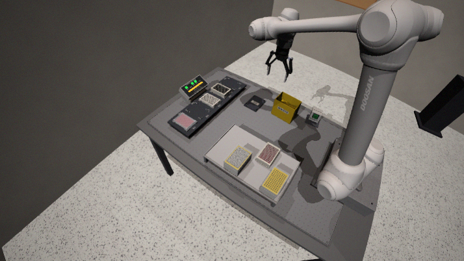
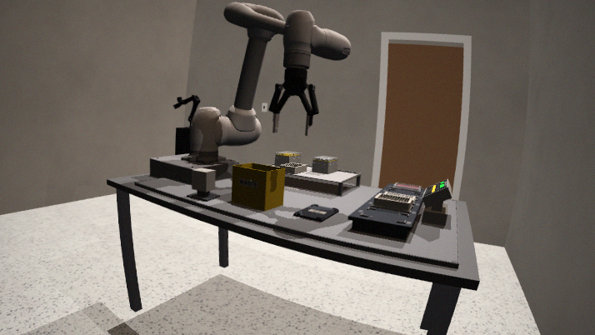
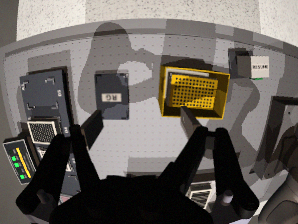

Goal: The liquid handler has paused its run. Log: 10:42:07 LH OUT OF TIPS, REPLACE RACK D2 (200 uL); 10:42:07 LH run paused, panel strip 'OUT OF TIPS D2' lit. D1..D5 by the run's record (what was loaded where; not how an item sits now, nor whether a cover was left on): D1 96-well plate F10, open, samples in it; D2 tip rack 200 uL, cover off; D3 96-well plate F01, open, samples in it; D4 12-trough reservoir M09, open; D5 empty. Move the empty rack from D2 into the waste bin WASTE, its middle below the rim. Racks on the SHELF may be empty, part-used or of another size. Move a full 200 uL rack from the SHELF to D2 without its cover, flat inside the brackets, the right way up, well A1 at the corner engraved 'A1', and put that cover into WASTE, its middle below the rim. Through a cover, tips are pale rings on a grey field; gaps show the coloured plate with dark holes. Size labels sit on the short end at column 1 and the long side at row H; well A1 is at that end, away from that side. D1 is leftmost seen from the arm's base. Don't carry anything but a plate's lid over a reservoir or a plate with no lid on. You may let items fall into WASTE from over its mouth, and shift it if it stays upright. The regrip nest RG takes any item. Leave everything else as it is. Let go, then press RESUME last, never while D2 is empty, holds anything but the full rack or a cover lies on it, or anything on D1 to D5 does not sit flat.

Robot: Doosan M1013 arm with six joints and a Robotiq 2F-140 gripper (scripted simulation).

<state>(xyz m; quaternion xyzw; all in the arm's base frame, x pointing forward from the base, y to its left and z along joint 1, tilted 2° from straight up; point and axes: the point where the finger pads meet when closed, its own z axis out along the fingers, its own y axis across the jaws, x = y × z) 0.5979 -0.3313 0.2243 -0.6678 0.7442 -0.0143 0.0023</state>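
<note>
A yellow perforated tip rack (image 3: 190, 91) lies inside the open-topped mustard-yellow waste bin (image 1: 286, 107) on the grey tabletop (image 1: 227, 120), and high above that bin hangs the black two-fingered pincer (image 1: 279, 69), spread wide and holding nothing.

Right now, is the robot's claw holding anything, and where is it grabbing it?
Nothing. The gripper hangs open and empty, high above the yellow waste bin.

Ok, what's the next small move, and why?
Probably swing the open, empty gripper from above the WASTE bin toward the shelf's grey-topped, yellow-rimmed rack. A yellow rack already lies in the bin, D2 looks bare, and that grey top suggests a full, covered rack.
</note>
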